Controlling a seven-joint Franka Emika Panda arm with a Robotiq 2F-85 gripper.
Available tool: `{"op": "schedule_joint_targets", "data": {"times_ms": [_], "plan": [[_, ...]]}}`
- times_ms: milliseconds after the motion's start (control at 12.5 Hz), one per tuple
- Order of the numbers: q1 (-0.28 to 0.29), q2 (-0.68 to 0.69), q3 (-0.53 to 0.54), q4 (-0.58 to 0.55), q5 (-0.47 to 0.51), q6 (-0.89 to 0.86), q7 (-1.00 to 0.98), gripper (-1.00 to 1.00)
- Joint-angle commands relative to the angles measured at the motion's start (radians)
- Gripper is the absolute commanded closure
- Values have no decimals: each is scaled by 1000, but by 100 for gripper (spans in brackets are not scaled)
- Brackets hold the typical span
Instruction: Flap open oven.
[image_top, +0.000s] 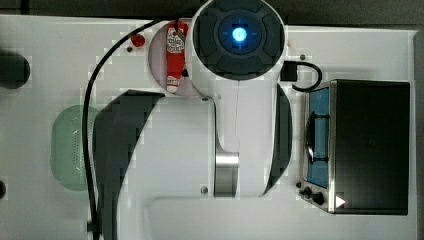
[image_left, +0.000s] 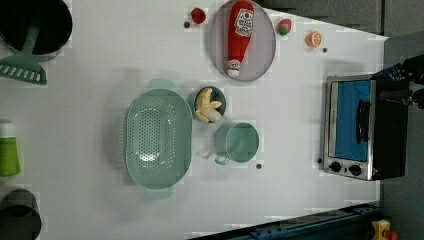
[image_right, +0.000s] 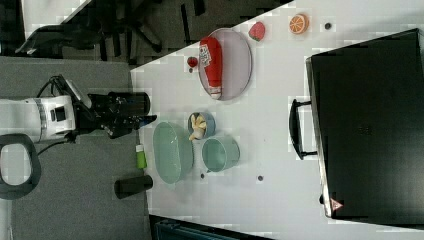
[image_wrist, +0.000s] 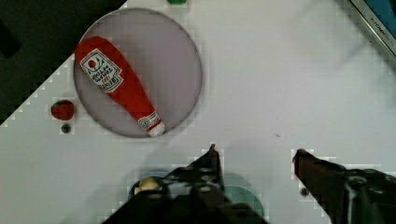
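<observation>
A white surface (image_left: 300, 190) carries the oven (image_left: 362, 127) at the left view's right edge, door shut. On it too: a green colander (image_left: 158, 137), a mug (image_left: 239, 143), a bowl of banana pieces (image_left: 209, 104), and a grey plate (image_left: 262, 47) under a ketchup bottle (image_left: 239, 35).

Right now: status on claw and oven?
Claw open, empty, high over table. Oven door shut, handle untouched. Nothing blocking the door.

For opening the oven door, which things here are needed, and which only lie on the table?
Needed:
oven
its door handle
claw, open

Only lying there:
ketchup bottle on plate
colander
bowl of banana
cup
</observation>
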Motion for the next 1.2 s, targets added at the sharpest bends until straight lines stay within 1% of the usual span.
{"op": "schedule_joint_targets", "data": {"times_ms": [80,240,480,560,1040,1120,1200], "plan": [[-41,-339,-25,-231,-21,-114,106,-59],[-41,-339,-25,-231,-21,-114,106,-99],[-41,-339,-25,-231,-21,-114,106,-100],[-41,-339,-25,-231,-21,-114,106,-90],[-42,-338,-35,-251,-23,-114,90,55],[-42,-338,-42,-256,-23,-111,63,65],[-42,-337,-53,-258,-24,-103,6,65]]}}
